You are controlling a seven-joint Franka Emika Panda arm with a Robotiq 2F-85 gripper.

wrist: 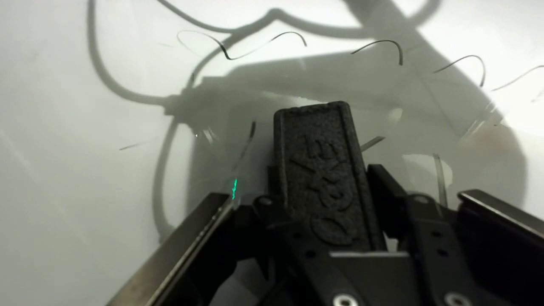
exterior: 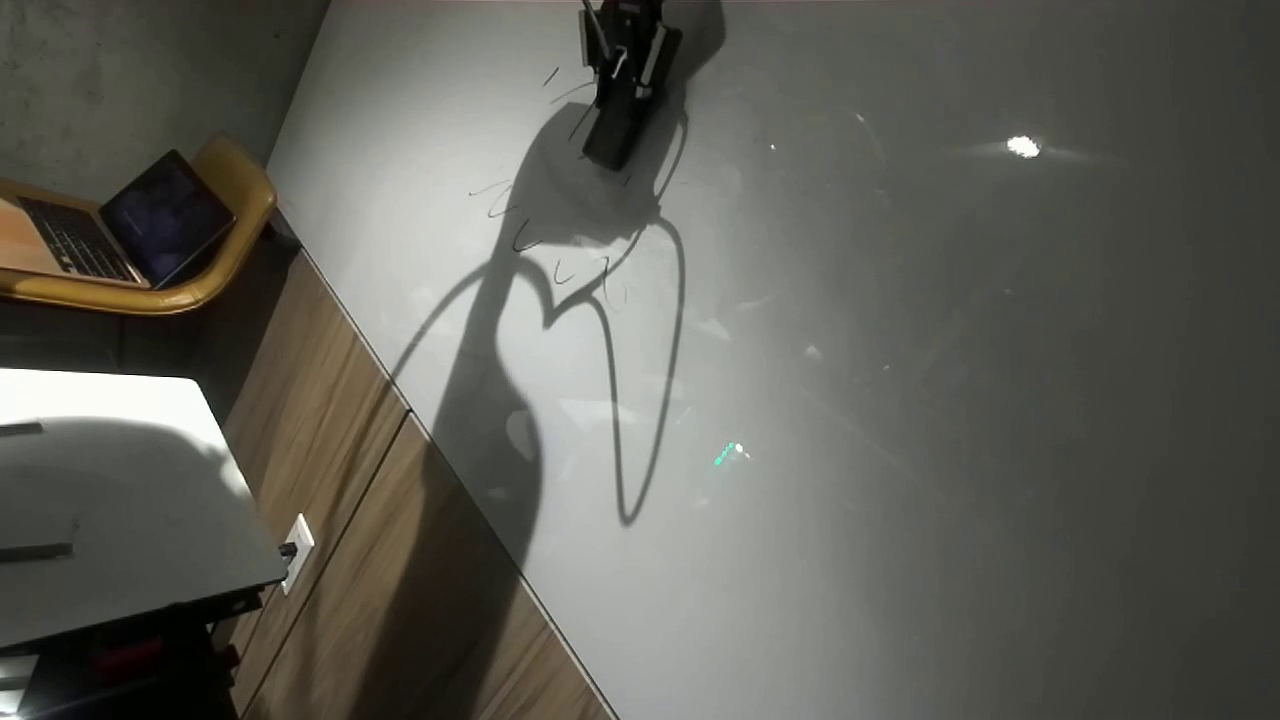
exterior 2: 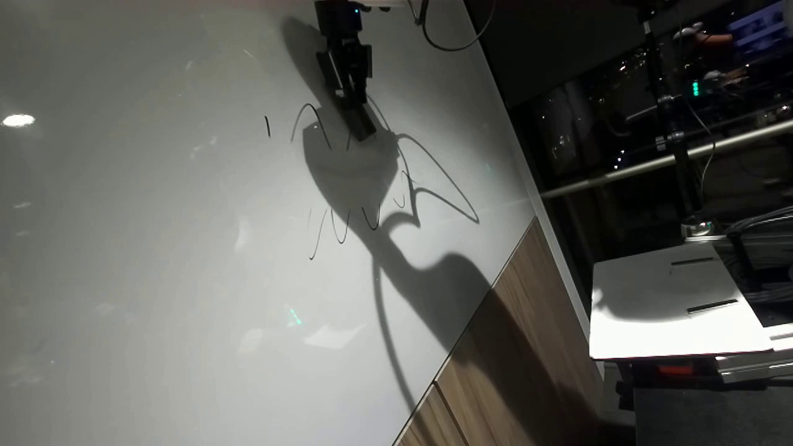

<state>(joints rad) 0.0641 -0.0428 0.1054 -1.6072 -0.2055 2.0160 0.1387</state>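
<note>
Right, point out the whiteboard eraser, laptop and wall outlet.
Whiteboard eraser [wrist: 325, 176]: wrist view, on its embossed face.
Laptop [exterior: 160, 222]: in an exterior view, on the screen.
Wall outlet [exterior: 304, 547]: in an exterior view, on the plate.

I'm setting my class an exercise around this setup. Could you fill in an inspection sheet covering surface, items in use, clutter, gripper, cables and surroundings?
Surface: glossy white board with black strokes.
Items in use: dark eraser; whether it touches the board is unclear.
Clutter: open laptop on a yellow chair.
Gripper: fingers closed on the eraser.
Cables: a cable loops at the top of an exterior view; cable shadows cross the board.
Surroundings: wood panels along the board's edge and a white tabletop, in both exterior views.
</note>
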